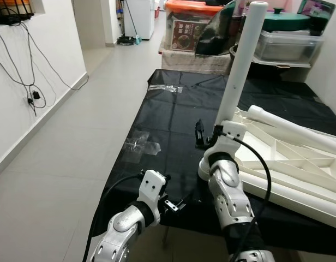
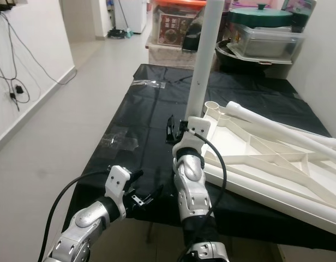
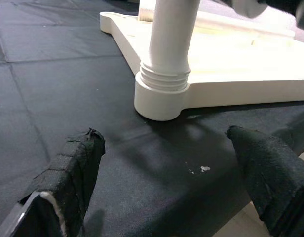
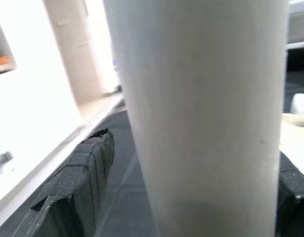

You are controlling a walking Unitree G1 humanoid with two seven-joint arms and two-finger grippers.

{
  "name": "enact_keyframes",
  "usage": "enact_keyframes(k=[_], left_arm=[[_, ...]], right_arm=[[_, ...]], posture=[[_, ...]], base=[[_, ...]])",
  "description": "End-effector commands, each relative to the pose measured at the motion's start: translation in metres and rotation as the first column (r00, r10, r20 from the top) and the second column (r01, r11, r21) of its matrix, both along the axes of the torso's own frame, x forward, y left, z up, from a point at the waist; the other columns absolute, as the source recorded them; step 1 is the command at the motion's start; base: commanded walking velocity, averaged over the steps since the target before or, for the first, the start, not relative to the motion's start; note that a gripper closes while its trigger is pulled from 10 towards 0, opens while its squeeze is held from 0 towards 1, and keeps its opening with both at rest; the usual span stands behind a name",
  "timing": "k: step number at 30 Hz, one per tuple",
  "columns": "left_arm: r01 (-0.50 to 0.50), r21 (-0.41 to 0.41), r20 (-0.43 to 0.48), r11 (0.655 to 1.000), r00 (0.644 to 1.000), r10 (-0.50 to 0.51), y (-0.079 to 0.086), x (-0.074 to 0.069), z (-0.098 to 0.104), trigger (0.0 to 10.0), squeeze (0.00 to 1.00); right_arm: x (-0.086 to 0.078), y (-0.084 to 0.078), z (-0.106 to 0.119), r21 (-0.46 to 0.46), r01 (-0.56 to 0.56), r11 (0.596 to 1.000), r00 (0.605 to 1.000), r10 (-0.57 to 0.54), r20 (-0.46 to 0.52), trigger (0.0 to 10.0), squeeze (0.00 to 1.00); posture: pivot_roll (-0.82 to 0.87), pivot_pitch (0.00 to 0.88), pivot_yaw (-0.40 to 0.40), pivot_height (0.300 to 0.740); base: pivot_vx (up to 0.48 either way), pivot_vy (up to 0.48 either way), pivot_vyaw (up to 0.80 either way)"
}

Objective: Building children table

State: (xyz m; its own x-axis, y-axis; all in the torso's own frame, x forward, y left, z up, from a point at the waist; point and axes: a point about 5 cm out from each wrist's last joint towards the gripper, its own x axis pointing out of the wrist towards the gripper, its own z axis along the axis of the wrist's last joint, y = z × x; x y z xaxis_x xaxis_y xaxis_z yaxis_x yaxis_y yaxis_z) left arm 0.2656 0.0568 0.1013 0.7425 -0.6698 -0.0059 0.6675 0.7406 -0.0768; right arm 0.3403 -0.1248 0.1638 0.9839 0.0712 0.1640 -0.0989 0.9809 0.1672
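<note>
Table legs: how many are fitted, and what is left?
One white leg stands upright in the corner socket of the upturned tabletop, threads still showing. The right pincer is around it; the left pincer hovers open nearby. Other legs lie loose on the tabletop, unfitted.

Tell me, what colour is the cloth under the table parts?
Black; the cloth shows best in the left eye view, under the white tabletop.
</note>
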Motion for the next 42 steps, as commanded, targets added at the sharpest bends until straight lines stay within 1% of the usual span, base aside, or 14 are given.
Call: enact_keyframes(k=[1,7,10,15,18,19,20,21,23,33,34,35,37,42], left_arm=[[0.009,0.005,-0.008,1.000,1.000,-0.009,-0.001,-0.001,-0.002,10.0,0.00],[0.013,0.007,-0.005,1.000,1.000,-0.013,-0.001,0.000,-0.002,10.0,0.00],[0.015,0.008,-0.005,1.000,1.000,-0.015,-0.001,0.000,-0.002,10.0,0.00],[0.014,0.001,0.007,1.000,1.000,-0.014,-0.002,0.000,0.000,10.0,0.00],[0.013,-0.002,0.008,1.000,1.000,-0.013,-0.002,-0.002,0.001,10.0,0.00],[0.013,-0.004,0.007,1.000,1.000,-0.012,-0.002,-0.003,0.002,10.0,0.00],[0.013,-0.004,0.007,1.000,1.000,-0.012,-0.002,-0.003,0.002,10.0,0.00],[0.012,-0.005,0.006,1.000,1.000,-0.012,-0.002,-0.004,0.002,10.0,0.00],[0.012,-0.007,0.007,1.000,1.000,-0.012,-0.002,-0.005,0.002,10.0,0.00],[0.017,-0.003,0.013,1.000,1.000,-0.017,-0.002,-0.009,0.004,10.0,0.00],[0.017,-0.003,0.012,1.000,1.000,-0.017,-0.002,-0.009,0.004,10.0,0.00],[0.017,-0.003,0.012,1.000,1.000,-0.017,-0.002,-0.009,0.004,10.0,0.00],[0.018,-0.004,0.010,1.000,1.000,-0.018,-0.001,-0.009,0.004,10.0,0.00],[0.020,-0.003,0.007,1.000,1.000,-0.020,-0.001,-0.008,0.004,10.0,0.00]], right_arm=[[-0.003,0.015,-0.010,-0.024,-0.181,0.983,0.982,0.179,-0.055,10.0,0.00],[-0.001,0.002,-0.020,-0.135,-0.541,0.830,0.835,0.511,-0.202,10.0,0.00],[0.000,-0.001,-0.020,-0.149,-0.581,0.800,0.809,0.547,-0.217,10.0,0.00],[0.006,0.003,-0.013,-0.130,-0.813,0.568,0.578,0.760,-0.297,10.0,0.00],[0.007,0.008,-0.013,-0.112,-0.863,0.493,0.500,0.802,-0.326,10.0,0.00],[0.010,0.012,-0.011,-0.104,-0.881,0.461,0.468,0.819,-0.332,2.9,0.00],[0.010,0.012,-0.011,-0.104,-0.881,0.461,0.468,0.819,-0.332,2.9,0.00],[0.012,0.014,-0.010,-0.103,-0.883,0.458,0.465,0.820,-0.333,0.0,0.00],[0.013,0.015,-0.009,-0.101,-0.887,0.450,0.457,0.824,-0.336,0.0,0.00],[0.037,0.018,0.007,-0.201,-0.627,0.753,0.778,0.592,-0.211,0.0,0.00],[0.043,0.010,0.009,-0.201,-0.492,0.847,0.868,0.459,-0.188,0.0,0.00],[0.043,0.010,0.009,-0.201,-0.492,0.847,0.868,0.459,-0.188,0.0,0.00],[0.046,-0.018,0.009,-0.165,-0.070,0.984,0.986,0.043,-0.163,0.0,0.00],[0.026,-0.040,0.003,-0.121,0.323,0.939,0.928,-0.339,-0.155,0.0,0.00]], posture=[[0.10,0.000,-0.087,0.740],[0.09,0.000,-0.083,0.740],[0.09,0.000,-0.083,0.740],[0.11,0.000,-0.095,0.740],[0.12,0.000,-0.103,0.740],[0.12,0.000,-0.105,0.740],[0.12,0.000,-0.105,0.740],[0.12,0.000,-0.107,0.740],[0.12,0.000,-0.109,0.740],[0.12,0.000,-0.112,0.740],[0.12,0.000,-0.110,0.740],[0.12,0.000,-0.110,0.740],[0.11,0.000,-0.103,0.740],[0.10,0.000,-0.098,0.740]], base=[[0.000,0.000,0.00],[0.000,0.000,0.00],[0.000,0.000,0.00],[0.000,0.000,0.00],[0.000,0.000,0.00],[0.000,0.000,0.00],[0.000,0.000,0.00],[0.000,0.000,0.00],[0.000,0.000,0.00],[0.000,0.000,0.00],[0.000,0.000,0.00],[0.000,0.000,0.00],[0.000,0.000,0.00],[0.000,0.000,0.00]])
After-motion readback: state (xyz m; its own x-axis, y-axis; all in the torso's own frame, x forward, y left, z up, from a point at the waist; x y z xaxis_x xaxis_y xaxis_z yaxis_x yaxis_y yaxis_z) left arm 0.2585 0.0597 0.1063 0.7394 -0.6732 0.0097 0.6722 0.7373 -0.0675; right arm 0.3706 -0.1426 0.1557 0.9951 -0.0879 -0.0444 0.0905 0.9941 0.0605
